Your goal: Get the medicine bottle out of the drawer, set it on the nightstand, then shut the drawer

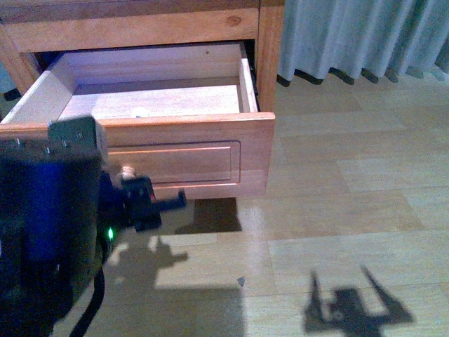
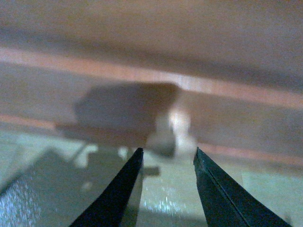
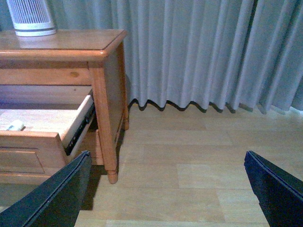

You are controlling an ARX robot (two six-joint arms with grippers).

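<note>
Dark fingers (image 2: 124,189) of my left gripper (image 2: 167,153) fill the bottom of the wrist picture, spread apart, with the blurred round knob (image 2: 179,125) showing in the gap just beyond the tips. Whether either pad touches it I cannot tell. From the body camera the drawer (image 1: 182,151) stands pulled well out. The medicine bottle (image 1: 139,112) is a small white speck on the pale floor inside, just behind the front wall. My right gripper (image 3: 165,163) hangs off to the side above the room's floor, fingers wide apart and empty.

I judge the opening done and the pick the step in hand. To do it well I would back the left arm straight off the knob so nothing nudges the drawer, lift clear of the front rim, then come down from above with the jaws open. The bottle seems to lie on its side, so I would close across its width, and gently, since it may roll. The nightstand (image 3: 61,40) top shows bare wood beside the white slatted device (image 3: 31,16) for setting it down
</note>
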